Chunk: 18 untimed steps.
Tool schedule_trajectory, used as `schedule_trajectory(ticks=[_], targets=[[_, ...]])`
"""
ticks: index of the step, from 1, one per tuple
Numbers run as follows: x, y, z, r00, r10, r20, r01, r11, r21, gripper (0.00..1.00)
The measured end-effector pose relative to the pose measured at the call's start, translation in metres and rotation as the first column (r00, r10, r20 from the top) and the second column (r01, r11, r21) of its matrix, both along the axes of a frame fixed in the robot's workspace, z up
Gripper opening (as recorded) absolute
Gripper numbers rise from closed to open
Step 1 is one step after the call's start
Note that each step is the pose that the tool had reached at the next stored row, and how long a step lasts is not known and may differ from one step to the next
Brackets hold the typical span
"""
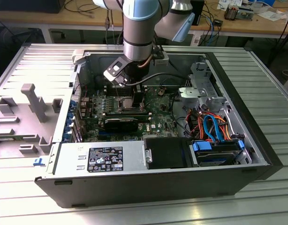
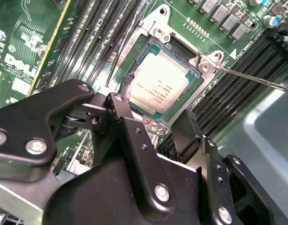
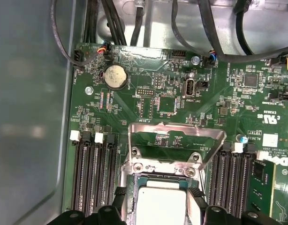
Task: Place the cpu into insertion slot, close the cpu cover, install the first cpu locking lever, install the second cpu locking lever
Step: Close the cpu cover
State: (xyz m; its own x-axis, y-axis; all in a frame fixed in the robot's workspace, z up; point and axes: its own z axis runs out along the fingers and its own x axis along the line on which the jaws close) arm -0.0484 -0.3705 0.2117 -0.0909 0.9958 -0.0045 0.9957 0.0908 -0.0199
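Arm [image 1: 139,28] drops straight down from the top centre of the exterior view into the open case [image 1: 134,187]. Wrist vertical over the board [image 1: 160,124]. Gripper [image 3: 157,197] hangs low above the slot [image 2: 207,77]. Fingers [image 3: 196,194] spread apart, one on each side of the cpu [image 2: 160,86], clamping nothing. Cpu lies flat, seated in the slot. Cover [image 3: 177,132] stands raised, not closed. Thin lever [image 2: 256,79] unlatched, running away from a slot corner.
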Motion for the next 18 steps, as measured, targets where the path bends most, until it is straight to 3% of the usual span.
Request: schedule_trajectory(ticks=[4, 8, 10, 13, 14, 15, 18], targets=[[0.0, -0.0001, 0.0028, 1.0, 0.0, -0.0002, 0.0, 1.0, -0.0025, 0.62], [0.0, 0.0001, 0.0163, 1.0, 0.0, 0.0, 0.0, 1.0, -0.0023, 0.6], [0.0, 0.0001, 0.0225, 1.0, 0.0, 0.0, 0.0, 1.0, -0.0022, 0.42], [0.0, 0.0001, 0.0235, 1.0, 0.0, 0.0, 0.0, 1.0, -0.0021, 0.29], [0.0, -0.0004, 0.0237, 1.0, 0.0, -0.0002, 0.0, 1.0, -0.0024, 0.17], [0.0, -0.0014, 0.0237, 1.0, 0.0, -0.0001, 0.0, 1.0, -0.0024, 0.11], [0.0, -0.0043, 0.024, 1.0, 0.0, -0.0005, 0.0, 1.0, -0.0025, 0.11]])
